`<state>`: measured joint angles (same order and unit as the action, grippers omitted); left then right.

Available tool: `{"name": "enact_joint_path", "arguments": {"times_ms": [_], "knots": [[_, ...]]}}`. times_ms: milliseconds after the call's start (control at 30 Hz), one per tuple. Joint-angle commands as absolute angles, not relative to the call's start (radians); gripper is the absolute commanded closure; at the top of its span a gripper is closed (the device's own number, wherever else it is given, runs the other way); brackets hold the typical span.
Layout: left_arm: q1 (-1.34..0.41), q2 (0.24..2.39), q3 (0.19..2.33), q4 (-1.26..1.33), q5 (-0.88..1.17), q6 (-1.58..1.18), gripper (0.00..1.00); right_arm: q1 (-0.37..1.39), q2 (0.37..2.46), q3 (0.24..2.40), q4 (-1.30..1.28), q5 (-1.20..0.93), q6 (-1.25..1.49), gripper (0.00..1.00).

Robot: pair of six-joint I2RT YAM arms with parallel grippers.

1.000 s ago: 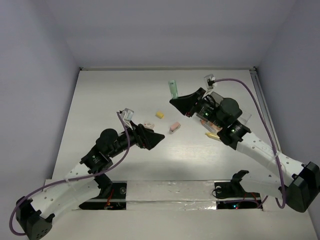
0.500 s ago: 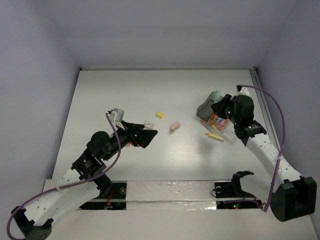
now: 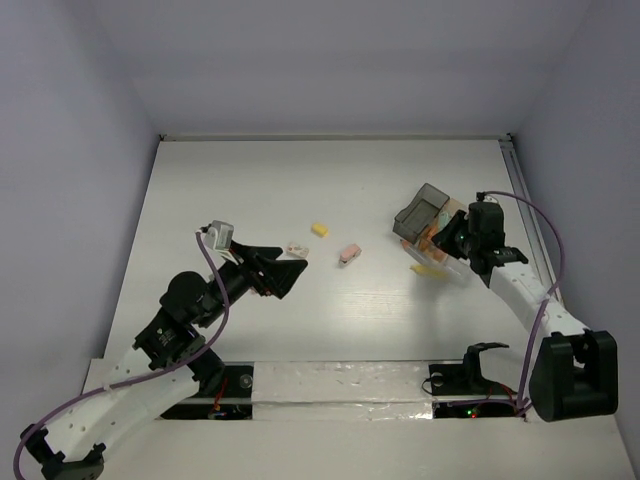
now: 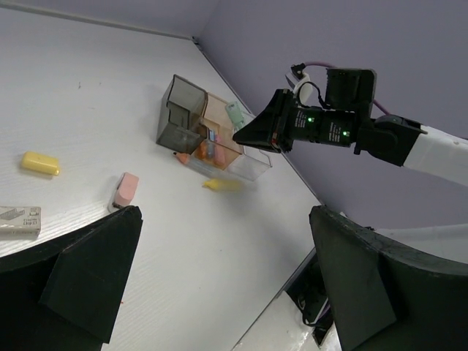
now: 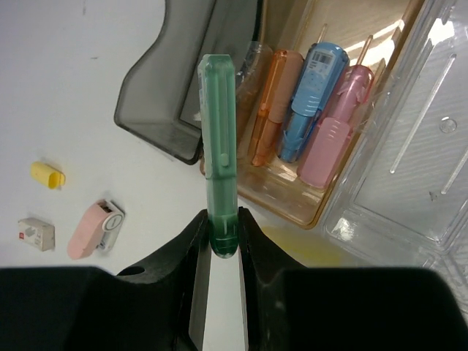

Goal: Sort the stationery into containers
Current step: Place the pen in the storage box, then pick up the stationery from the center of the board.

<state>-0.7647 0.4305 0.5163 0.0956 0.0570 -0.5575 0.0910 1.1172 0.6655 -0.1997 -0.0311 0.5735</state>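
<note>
Carrying step — right claw pinching green piece right by tan bin. Next — lower in, let go. Left claw spread wide, empty.

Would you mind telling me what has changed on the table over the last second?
The right gripper, jaws shut on the green piece throughout, swung right from the middle of the table to hang above the bins. The left gripper, open and empty, drew back toward its base. The yellow piece, pink piece and grey-white block stayed put.
</note>
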Motion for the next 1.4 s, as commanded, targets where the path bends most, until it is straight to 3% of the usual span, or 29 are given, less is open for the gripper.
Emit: {"name": "enact_joint_path", "arguments": {"times_ms": [0,167,233,267,300,367,400,500,633,667,833,967,1133,1367], "knots": [[-0.765,0.419,0.505,0.135,0.074,-0.554,0.01,0.068,1.149,0.695,-0.161,-0.034,0.586,1.00],[-0.765,0.413,0.500,0.137,0.077,-0.557,0.01,0.054,1.189,0.718,-0.150,-0.022,0.584,1.00],[-0.765,0.414,0.500,0.138,0.074,-0.557,0.01,0.041,1.196,0.732,-0.150,-0.020,0.578,0.93],[-0.765,0.417,0.502,0.137,0.074,-0.557,0.01,0.032,1.204,0.738,-0.155,-0.006,0.580,0.84],[-0.765,0.417,0.502,0.138,0.072,-0.557,0.01,0.032,1.204,0.741,-0.156,-0.006,0.580,0.63],[-0.765,0.425,0.503,0.137,0.072,-0.555,0.01,0.032,1.198,0.747,-0.160,0.053,0.577,0.43],[-0.765,0.426,0.503,0.137,0.072,-0.555,0.01,0.032,1.181,0.747,-0.161,0.057,0.571,0.29],[-0.765,0.433,0.505,0.137,0.066,-0.555,0.01,0.032,1.145,0.756,-0.173,0.061,0.554,0.13],[-0.765,0.445,0.508,0.129,0.049,-0.557,0.01,0.032,1.076,0.756,-0.160,0.023,0.522,0.09],[-0.765,0.446,0.508,0.129,0.041,-0.557,0.01,0.032,1.060,0.749,-0.138,-0.067,0.511,0.09],[-0.765,0.463,0.518,0.117,0.023,-0.554,0.01,0.115,1.074,0.793,-0.101,-0.250,0.460,0.15],[-0.765,0.477,0.548,0.080,0.018,-0.549,0.01,0.294,1.150,0.871,-0.156,-0.213,0.423,0.13],[-0.765,0.468,0.629,0.009,0.012,-0.517,0.01,0.490,1.290,0.927,-0.213,-0.127,0.433,0.02],[-0.765,0.459,0.762,-0.152,-0.118,-0.396,0.01,0.596,1.482,0.933,-0.147,-0.129,0.472,0.00]]}}
